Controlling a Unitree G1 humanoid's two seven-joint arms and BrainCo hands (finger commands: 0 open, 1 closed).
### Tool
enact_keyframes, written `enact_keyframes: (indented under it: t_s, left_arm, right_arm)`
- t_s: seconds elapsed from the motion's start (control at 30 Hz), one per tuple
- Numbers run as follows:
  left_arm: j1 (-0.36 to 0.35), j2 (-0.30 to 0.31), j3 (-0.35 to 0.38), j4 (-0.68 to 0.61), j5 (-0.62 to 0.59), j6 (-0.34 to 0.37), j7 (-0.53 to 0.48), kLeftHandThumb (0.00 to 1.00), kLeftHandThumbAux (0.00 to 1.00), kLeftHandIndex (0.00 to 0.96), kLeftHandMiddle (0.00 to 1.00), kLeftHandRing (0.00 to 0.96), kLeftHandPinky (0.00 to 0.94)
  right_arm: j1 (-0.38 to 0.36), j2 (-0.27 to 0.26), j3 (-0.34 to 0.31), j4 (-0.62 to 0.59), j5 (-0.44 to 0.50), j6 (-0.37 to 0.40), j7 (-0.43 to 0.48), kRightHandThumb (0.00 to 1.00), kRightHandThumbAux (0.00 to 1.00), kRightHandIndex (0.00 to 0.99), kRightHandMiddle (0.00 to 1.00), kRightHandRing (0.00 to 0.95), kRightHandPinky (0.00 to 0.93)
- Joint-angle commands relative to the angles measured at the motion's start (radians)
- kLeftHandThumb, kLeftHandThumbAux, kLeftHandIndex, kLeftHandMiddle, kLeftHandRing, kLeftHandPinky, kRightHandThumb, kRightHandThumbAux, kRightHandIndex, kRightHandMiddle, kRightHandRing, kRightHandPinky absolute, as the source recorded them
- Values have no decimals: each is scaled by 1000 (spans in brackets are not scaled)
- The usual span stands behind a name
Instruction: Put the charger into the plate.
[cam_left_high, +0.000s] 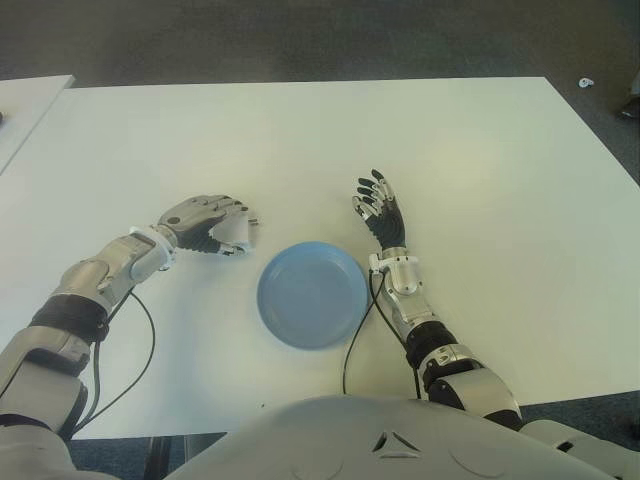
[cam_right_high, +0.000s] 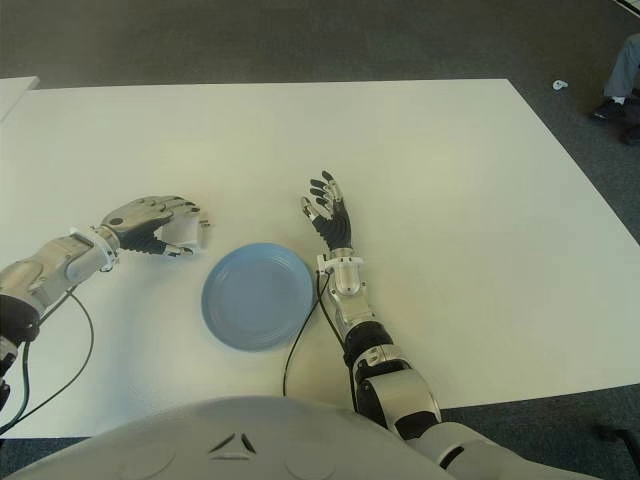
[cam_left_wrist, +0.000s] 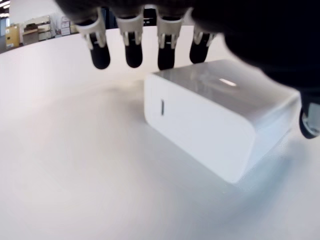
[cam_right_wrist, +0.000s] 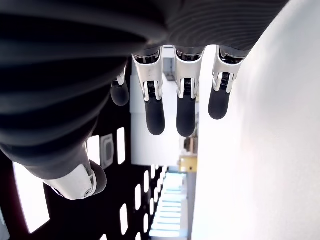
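White table (cam_left_high: 480, 170) carries the charger (cam_left_wrist: 215, 125) lying flat, left hand (cam_left_high: 205, 225) curled loosely over it, ungrasped.

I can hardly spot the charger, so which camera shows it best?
The left wrist view: the white charger shows large right of centre, lying on the table under the left hand. Both eye views show much of it, small, with its prongs, by that hand; the right wrist view shows none.
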Motion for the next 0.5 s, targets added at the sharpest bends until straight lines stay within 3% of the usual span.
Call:
enact_keyframes:
  t_s: [0.03, 0.2, 0.5]
  left_arm:
    - [17, -8, -1, 25, 2, -14, 18, 385, 355, 10, 120, 102, 140]
    - [13, -12, -5, 45, 8, -23, 33, 380, 357, 23, 127, 112, 150]
    - [9, -8, -20, 52, 39, -17, 55, 343, 349, 2, 61, 37, 67]
  right_arm:
    - [83, 85, 5, 27, 8, 43, -4, 158, 652, 59, 231, 227, 201]
    - [88, 86, 7, 18, 9, 48, -4, 156, 650, 59, 228, 224, 198]
    - [97, 86, 11, -2, 10, 62, -6, 161, 646, 59, 228, 224, 200]
